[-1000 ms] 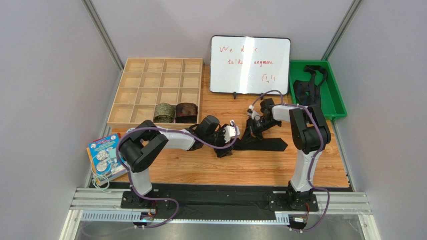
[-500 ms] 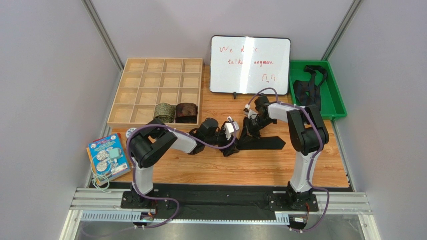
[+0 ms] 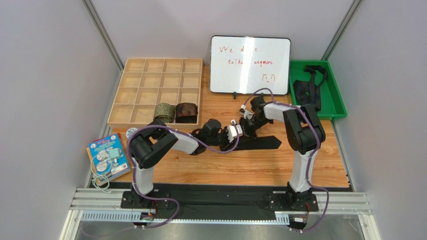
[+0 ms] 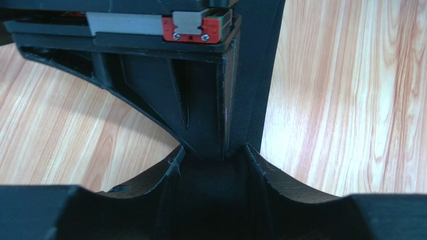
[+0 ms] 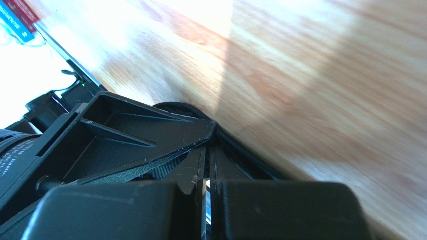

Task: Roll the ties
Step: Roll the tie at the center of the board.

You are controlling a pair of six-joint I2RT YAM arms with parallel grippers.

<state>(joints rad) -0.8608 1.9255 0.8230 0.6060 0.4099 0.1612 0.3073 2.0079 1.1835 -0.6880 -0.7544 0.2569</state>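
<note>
A black tie (image 3: 261, 142) lies flat on the wooden table (image 3: 225, 170), its wide end to the right. My left gripper (image 3: 235, 133) is at the tie's left end, its jaws partly open around black fabric (image 4: 215, 200). In the left wrist view the left gripper (image 4: 213, 160) faces a finger of the right gripper. My right gripper (image 3: 249, 126) meets it from behind. In the right wrist view the right gripper (image 5: 206, 150) is nearly closed, only a thin slit left, with its tips on the tie's edge (image 5: 245, 156). An olive-green coil (image 3: 164, 112) and a reddish-brown coil (image 3: 186, 112) sit in the wooden box.
The wooden compartment box (image 3: 150, 80) stands at the back left. A whiteboard (image 3: 249, 64) stands behind the grippers. A green bin (image 3: 335, 102) at the back right holds black ties (image 3: 306, 87). A booklet (image 3: 107, 156) lies at the table's left edge.
Both grippers have shifted slightly toward each other, staying together at the tie's end. The tie's wide end has slid left with the right gripper. The left arm's elbow has swung right.
</note>
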